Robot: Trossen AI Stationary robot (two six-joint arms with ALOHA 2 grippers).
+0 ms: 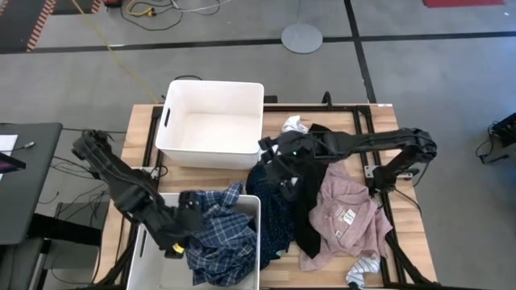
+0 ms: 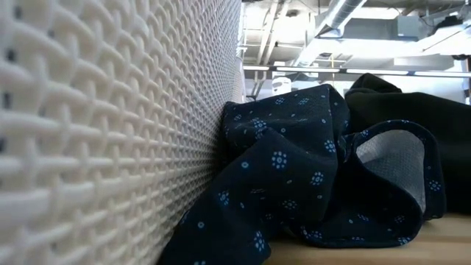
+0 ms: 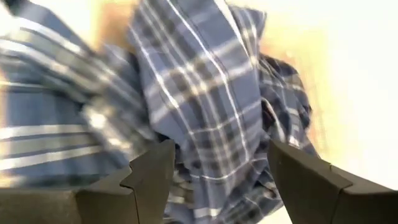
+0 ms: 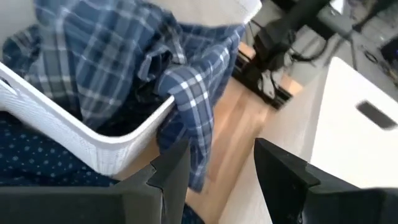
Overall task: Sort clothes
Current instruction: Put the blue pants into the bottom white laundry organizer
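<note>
The blue-white plaid shirt (image 1: 222,234) lies bunched in the near white bin (image 1: 157,270), with a sleeve (image 4: 193,106) hanging over the bin's rim. My left gripper (image 1: 193,229) is open over the shirt (image 3: 199,93) inside that bin. My right gripper (image 1: 284,189) is open above the navy dotted piece (image 1: 270,213), which lies against the bin's outer wall (image 2: 110,110). The black piece (image 1: 305,217) and the pale pink shirt (image 1: 347,213) lie spread on the table to the right. A striped sock (image 1: 363,270) lies at the near edge. A white sock (image 1: 294,125) lies at the far side. My left gripper's open fingers (image 3: 149,180) stand on either side of a bunched part of the plaid shirt (image 3: 217,186), coming at it from the table's left. I cannot tell whether they touch the cloth.
A second white bin (image 1: 214,133) stands at the far side of the table, its floor bare. The wooden table top (image 4: 230,130) shows between the two bins. A dark side table (image 1: 24,177) stands to the left of the table.
</note>
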